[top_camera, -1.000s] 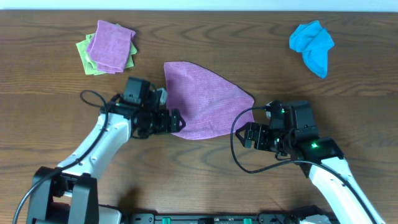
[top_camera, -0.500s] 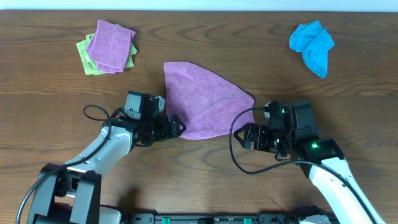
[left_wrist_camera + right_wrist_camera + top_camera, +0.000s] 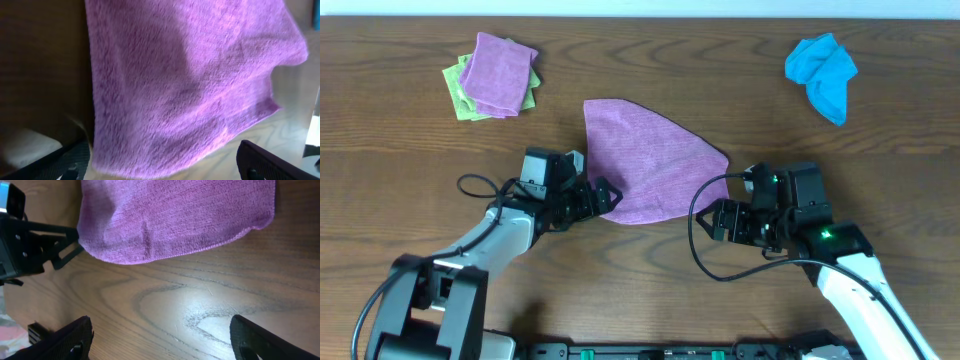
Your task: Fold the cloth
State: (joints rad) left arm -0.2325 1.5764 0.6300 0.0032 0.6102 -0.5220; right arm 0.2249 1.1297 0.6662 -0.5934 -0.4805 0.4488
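- Lilac cloth (image 3: 650, 160) lies flat in the middle of the desk (image 3: 410, 170). It forms a rough triangle, with its straight left edge running near to far and its right corner pointing toward my right arm.
- Left fingers (image 3: 606, 195) sit at the near-left corner, spread wide. My wrist view shows the hem just ahead of them, and nothing is pinched.
- Right fingers (image 3: 715, 220) stand just near of the right corner, apart from it, also wide and empty.
- I judge the left arm the closer one, so the coming grab turns on that near-left corner.
- I see no containers. A folded lilac piece (image 3: 500, 70) rests on a lime-green cloth (image 3: 455, 85) far left, and a crumpled blue cloth (image 3: 823, 72) lies far right.
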